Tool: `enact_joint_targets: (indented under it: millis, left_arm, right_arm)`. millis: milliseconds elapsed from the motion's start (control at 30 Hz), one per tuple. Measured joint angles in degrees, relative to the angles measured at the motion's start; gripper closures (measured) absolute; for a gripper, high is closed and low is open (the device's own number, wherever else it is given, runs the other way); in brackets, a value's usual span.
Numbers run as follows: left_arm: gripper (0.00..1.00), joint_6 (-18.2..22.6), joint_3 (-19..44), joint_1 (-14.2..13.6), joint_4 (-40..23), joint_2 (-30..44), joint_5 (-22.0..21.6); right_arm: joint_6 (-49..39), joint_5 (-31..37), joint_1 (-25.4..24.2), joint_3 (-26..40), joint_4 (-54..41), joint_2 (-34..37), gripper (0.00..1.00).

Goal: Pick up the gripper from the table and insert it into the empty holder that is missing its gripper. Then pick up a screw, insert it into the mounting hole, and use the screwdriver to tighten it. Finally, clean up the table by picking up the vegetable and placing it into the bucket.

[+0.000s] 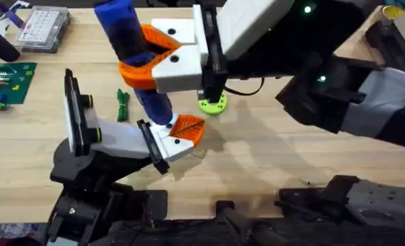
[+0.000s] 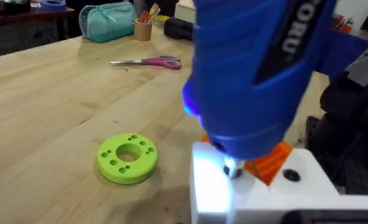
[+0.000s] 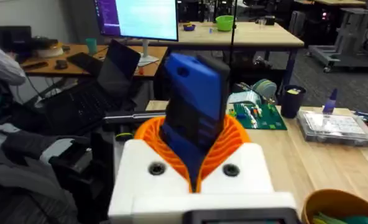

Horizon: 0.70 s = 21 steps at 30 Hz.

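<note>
Right tool (image 1: 137,58) reaches across from the right, its orange pads clamped around the barrel of the screwdriver (image 1: 117,20) at about mid-length, white fingers on either side. A mid-barrel grip likely gives it control of the tilt while leaving the bit end free. The left tool is shut. The gripper (image 1: 178,133) sits at the end of the holder (image 1: 113,137), near the middle of the surface (image 1: 271,157), with its black plate against the holder's end plate and its orange tips pointing away from the holder, to the right. That suggests insertion is done and the step in hand is fastening. The screwdriver's long axis is steep, close to upright. Its butt leans up and away toward the far left and its bit end points down onto the gripper's white body. In the left wrist view the bit end (image 2: 230,168) glows and looks to be touching the white block, though the screw itself is too small to make out. The vegetable (image 1: 122,106) lies just beyond the holder, long axis running near to far, not yet picked up. A lime ring (image 1: 214,104) lies flat to the right of the screwdriver, apart from it.
</note>
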<state>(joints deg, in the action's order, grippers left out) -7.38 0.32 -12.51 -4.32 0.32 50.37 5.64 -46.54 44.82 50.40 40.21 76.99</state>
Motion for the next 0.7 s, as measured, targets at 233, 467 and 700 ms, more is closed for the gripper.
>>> enact_joint_targets:
  millis: [233,467,700]
  left_arm:
    - [0.983,0.02,0.00,0.00,0.00,0.00,-0.02]
    - [0.983,0.02,0.00,0.00,0.01,0.00,-0.02]
    - [0.983,0.02,0.00,0.00,0.02,0.00,-0.02]
  right_arm:
    - [0.38,-0.26,-0.04,-0.54,5.34,0.01,0.974]
    - [1.78,-0.28,-0.06,-0.54,8.21,0.00,0.974]
    - [3.36,-2.28,-1.75,-0.56,7.72,0.01,0.974]
